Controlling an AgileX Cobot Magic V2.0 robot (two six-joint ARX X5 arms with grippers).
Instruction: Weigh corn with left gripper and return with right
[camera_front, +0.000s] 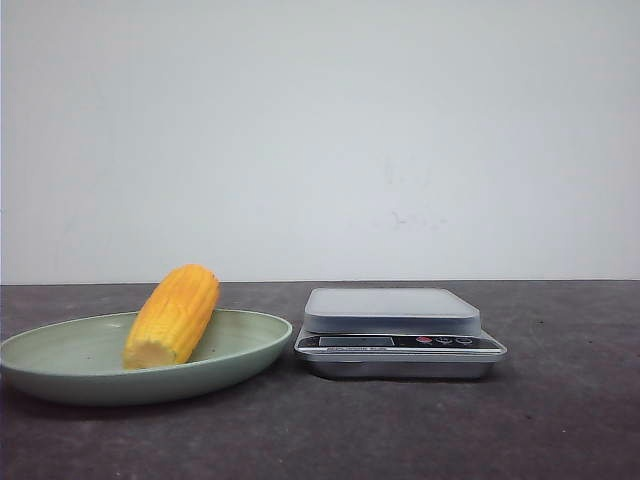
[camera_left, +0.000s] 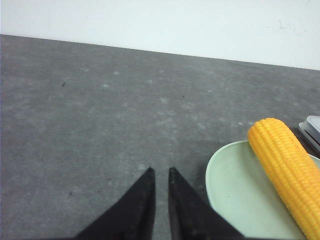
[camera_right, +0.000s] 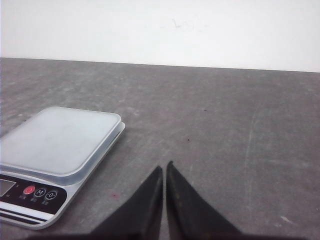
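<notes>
The corn (camera_front: 175, 315) is a yellow-orange cob lying slantwise on a pale green plate (camera_front: 60, 375) at the left of the table, its cut end toward the camera. In the left wrist view the corn (camera_left: 287, 170) rests on the plate (camera_left: 235, 200), off to one side of my left gripper (camera_left: 160, 171). That gripper hangs over bare table, its black fingers nearly together with only a narrow slit and nothing between them. My right gripper (camera_right: 164, 166) is shut and empty over bare table beside the scale (camera_right: 60, 140). Neither arm shows in the front view.
A silver kitchen scale (camera_front: 392, 310) with a flat grey platform stands just right of the plate, its buttons facing the camera. One corner of the scale (camera_left: 312, 127) shows past the corn in the left wrist view. The dark grey table ends at a white wall behind.
</notes>
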